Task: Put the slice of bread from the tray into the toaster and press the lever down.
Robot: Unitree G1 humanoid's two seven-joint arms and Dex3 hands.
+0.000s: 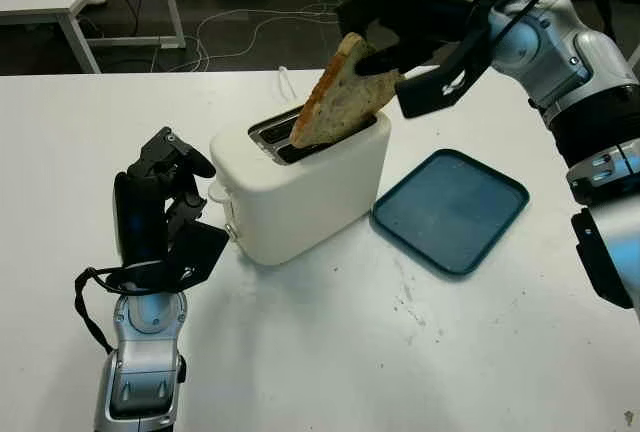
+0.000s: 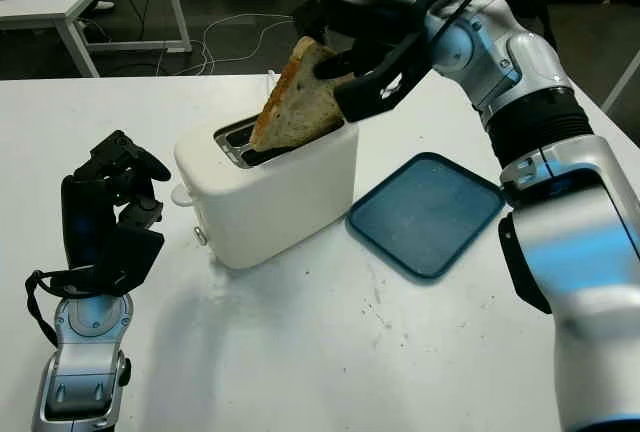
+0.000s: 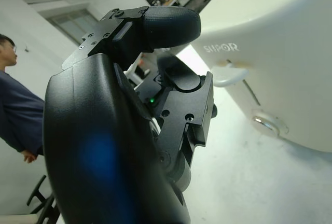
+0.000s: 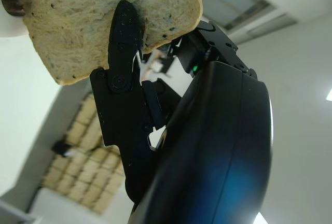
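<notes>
- So, from my remote seat: right hand (image 1: 385, 47) is up over the toaster (image 1: 300, 187), fingers (image 4: 123, 32) clamped on the slice of bread (image 1: 340, 97).
- Bread is tilted, its lower corner dipped into the toaster's slot (image 1: 275, 137) and most of it sticking out above, leaning toward 1 o'clock.
- In the right wrist view I can see one black finger pressed flat against the bread's face, with the crust edge to the right of it.
- Toaster is white and sits mid-bench (image 1: 400, 352), with the lever (image 3: 231, 73) on its end facing the left hand.
- Tray (image 1: 450, 210) is the blue one at about 3 o'clock from the toaster, just beside it, lying flat with nothing on it.
- Left hand (image 1: 160, 202) is at 9 o'clock of the toaster, raised off the bench, close to the lever end. It holds nothing, with its fingers curled in.
- Left wrist view shows the lever and a round knob (image 3: 267, 124) below it, both near the hand and not touched.
- A person (image 3: 15, 110) in a dark top stands off in the background of that wrist view.
</notes>
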